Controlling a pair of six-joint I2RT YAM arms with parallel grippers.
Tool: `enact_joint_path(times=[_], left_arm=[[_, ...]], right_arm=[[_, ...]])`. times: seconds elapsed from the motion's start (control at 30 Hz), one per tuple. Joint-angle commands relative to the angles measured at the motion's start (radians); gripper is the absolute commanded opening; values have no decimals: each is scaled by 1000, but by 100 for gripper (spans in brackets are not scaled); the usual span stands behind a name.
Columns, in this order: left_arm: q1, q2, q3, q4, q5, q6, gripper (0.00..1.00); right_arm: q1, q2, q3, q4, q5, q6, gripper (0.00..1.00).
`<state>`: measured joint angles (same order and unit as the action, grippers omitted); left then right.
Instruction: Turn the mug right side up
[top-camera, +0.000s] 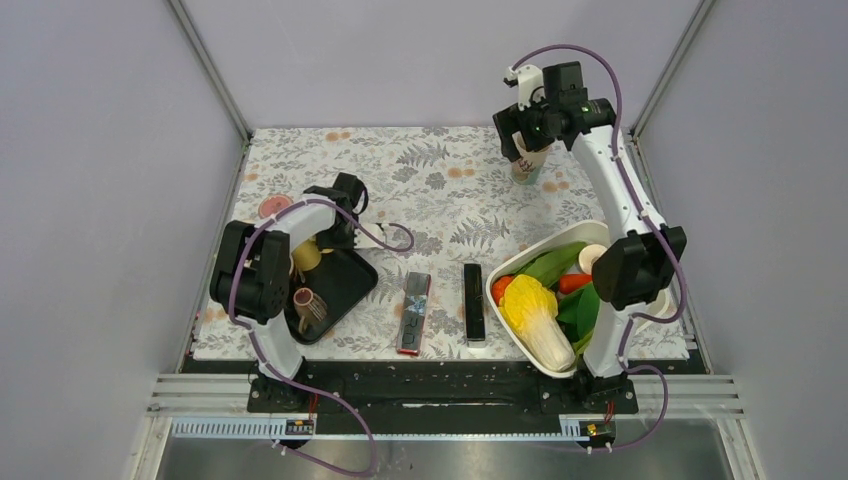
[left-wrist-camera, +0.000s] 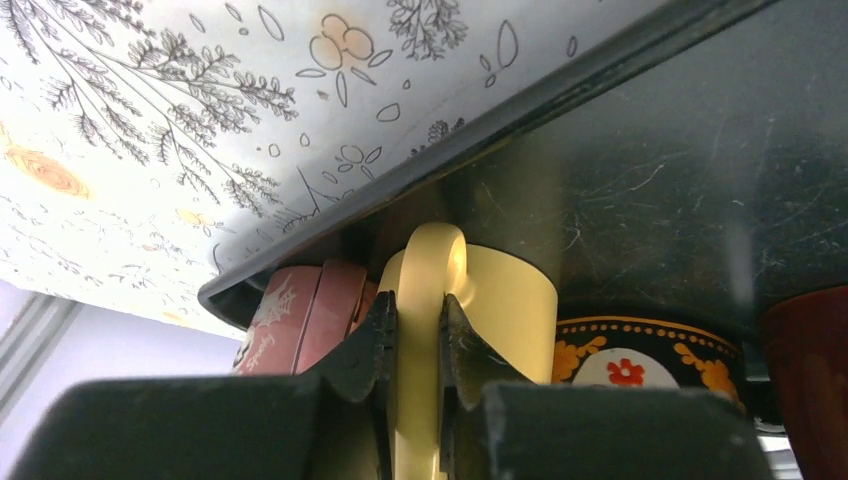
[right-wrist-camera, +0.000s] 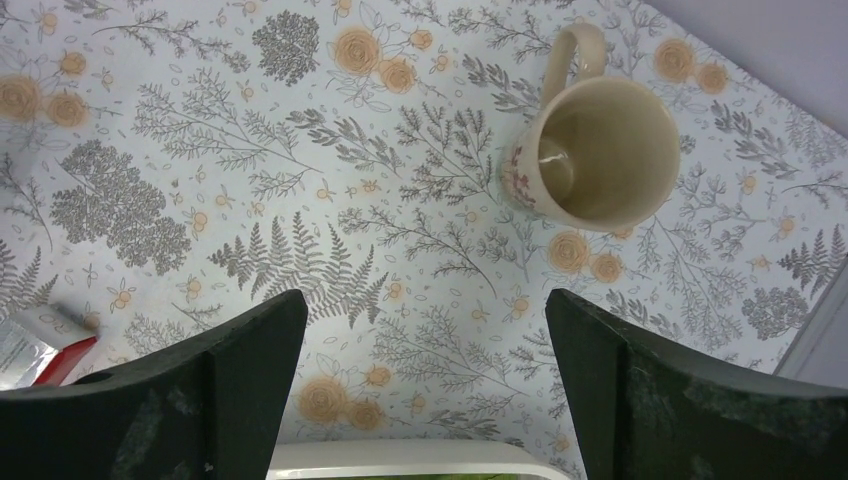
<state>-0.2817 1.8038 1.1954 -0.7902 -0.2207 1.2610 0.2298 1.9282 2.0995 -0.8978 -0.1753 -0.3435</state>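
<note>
A yellow mug (top-camera: 306, 256) sits in the black tray (top-camera: 352, 290) at the left. My left gripper (left-wrist-camera: 415, 320) is shut on its handle (left-wrist-camera: 432, 258), one finger on each side; which way the mug's mouth faces does not show. In the top view the left gripper (top-camera: 325, 240) reaches down into the tray's far corner. At the back right a cream floral mug (right-wrist-camera: 600, 150) stands upright on the patterned cloth, mouth up, handle pointing away. My right gripper (right-wrist-camera: 422, 300) hangs above and beside it, open wide and holding nothing; from above, the right gripper (top-camera: 525, 135) covers the cream mug (top-camera: 528, 170).
The tray also holds a brown cup (top-camera: 305, 300) and a black bowl with orange flowers (left-wrist-camera: 640, 355). A pink cup is in the tray too. Two long, slim things lie mid-table. A white basin (top-camera: 492, 288) of vegetables stands at the right.
</note>
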Motion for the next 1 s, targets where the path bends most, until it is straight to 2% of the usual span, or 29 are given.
enact_joint_path(times=[0.0, 0.23, 0.37, 0.53, 0.63, 0.73, 0.97], left_arm=[[4, -15, -6, 9, 6, -10, 0], [3, -107, 108, 9, 101, -140, 0], [4, -170, 188, -41, 198, -212, 0], [4, -198, 223, -34, 265, -312, 0], [7, -214, 227, 23, 289, -409, 0], [9, -237, 231, 105, 301, -542, 0], [9, -338, 270, 148, 504, -775, 0]], right_arm=[[13, -131, -94, 100, -51, 21, 99], [50, -336, -333, 278, -115, 69, 99], [82, -453, -492, 396, -259, 107, 99], [201, -535, -721, 585, -326, 168, 100], [278, -538, -852, 742, -357, 259, 99], [338, -498, -967, 991, -419, 391, 100], [458, -317, -989, 1308, -491, 594, 99]])
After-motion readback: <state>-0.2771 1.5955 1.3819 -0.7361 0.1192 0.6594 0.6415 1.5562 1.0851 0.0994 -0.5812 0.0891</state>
